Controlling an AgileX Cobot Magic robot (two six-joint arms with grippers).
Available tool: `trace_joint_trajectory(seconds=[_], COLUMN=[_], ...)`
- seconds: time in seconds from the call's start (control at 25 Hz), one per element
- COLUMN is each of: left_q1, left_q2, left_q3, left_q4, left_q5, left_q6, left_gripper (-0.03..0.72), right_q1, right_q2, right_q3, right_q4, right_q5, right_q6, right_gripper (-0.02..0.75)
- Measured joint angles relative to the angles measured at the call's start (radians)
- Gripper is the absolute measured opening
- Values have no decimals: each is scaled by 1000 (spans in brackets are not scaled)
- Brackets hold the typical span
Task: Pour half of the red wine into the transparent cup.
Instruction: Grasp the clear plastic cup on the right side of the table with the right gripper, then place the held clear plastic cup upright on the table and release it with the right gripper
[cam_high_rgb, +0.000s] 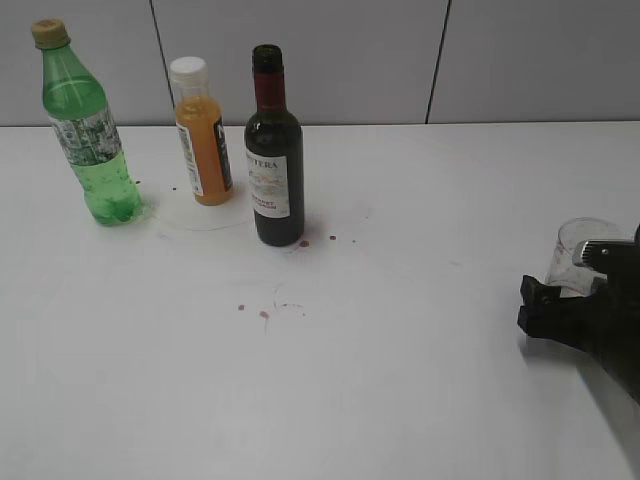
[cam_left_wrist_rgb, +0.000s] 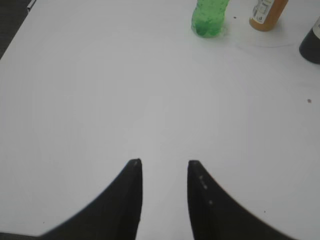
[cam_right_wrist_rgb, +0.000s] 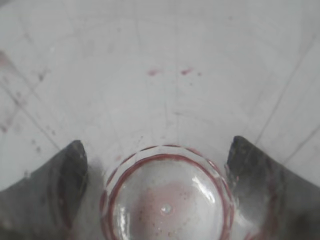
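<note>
Through the right wrist camera I look straight down into the transparent cup (cam_right_wrist_rgb: 167, 200) at the bottom centre of the frame. It sits between my right gripper (cam_right_wrist_rgb: 157, 172) fingers, one at lower left (cam_right_wrist_rgb: 55, 190), one at lower right (cam_right_wrist_rgb: 265, 185), spread wide. Pinkish residue stains its base. Small red specks (cam_right_wrist_rgb: 170, 72) dot the cup's clear wall above.

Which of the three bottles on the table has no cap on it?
The dark green wine bottle, rightmost in the row, stands with its mouth open. The green soda bottle has a tan cap and the orange juice bottle a white one.
</note>
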Motion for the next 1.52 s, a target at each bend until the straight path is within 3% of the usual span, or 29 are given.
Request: trace_joint_trajectory(seconds=[0.16,0.36,0.68,1.04,1.2,1.4,1.52], left_q1=[0,0,0,0,0,0,0], left_q2=[0,0,0,0,0,0,0], left_q3=[0,0,0,0,0,0,0], left_q4=[0,0,0,0,0,0,0], left_q5=[0,0,0,0,0,0,0], left_q6=[0,0,0,0,0,0,0], left_gripper=[239,239,239,239,239,239,239], right_q1=[0,0,0,0,0,14,45], right_q2=[4,4,-12,-79,-79,-63,-15], right_q3=[-2,-2,1,-93,-220,-453,-587], right_q4=[1,5,-38,-392,-680,-1140,-1299], right_q5=[-5,-8,6,88,89,181,215], right_q6=[-1,-1,-20,-221,-176,85,185], right_gripper=[635,518,518,514,513,513,513])
